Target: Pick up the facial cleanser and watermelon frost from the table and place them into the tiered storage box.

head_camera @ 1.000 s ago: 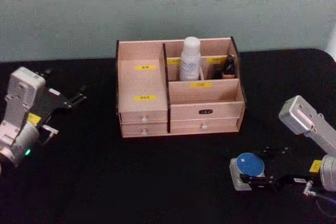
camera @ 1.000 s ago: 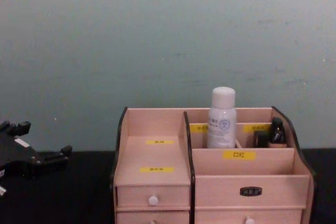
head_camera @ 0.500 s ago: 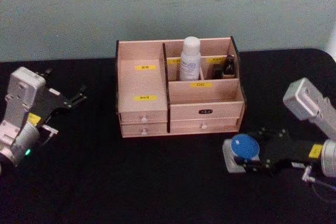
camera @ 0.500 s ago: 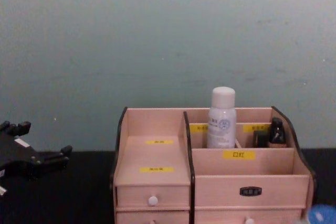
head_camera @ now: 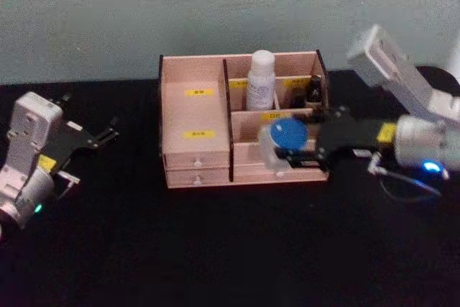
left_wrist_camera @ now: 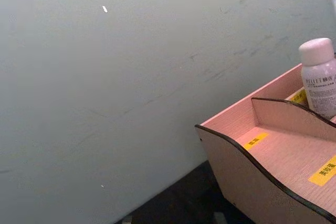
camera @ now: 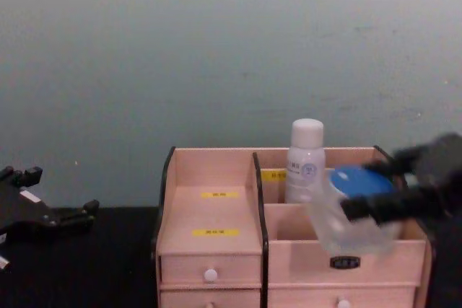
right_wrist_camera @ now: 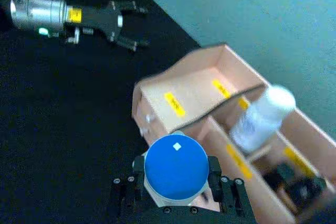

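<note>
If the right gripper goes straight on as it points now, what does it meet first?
Likely the middle divider of the tiered storage box, the held blue-lidded jar touching first; height is unclear.

One tiered storage box is standing at the centre of the head view. One white-capped white bottle and one small dark bottle are sitting in its upper-right part. One blue-lidded clear jar is showing just right of centre. Two white drawer knobs are showing at the box's lower left. Two grippers are appearing: the left gripper at the left, the right gripper right of centre.
</note>
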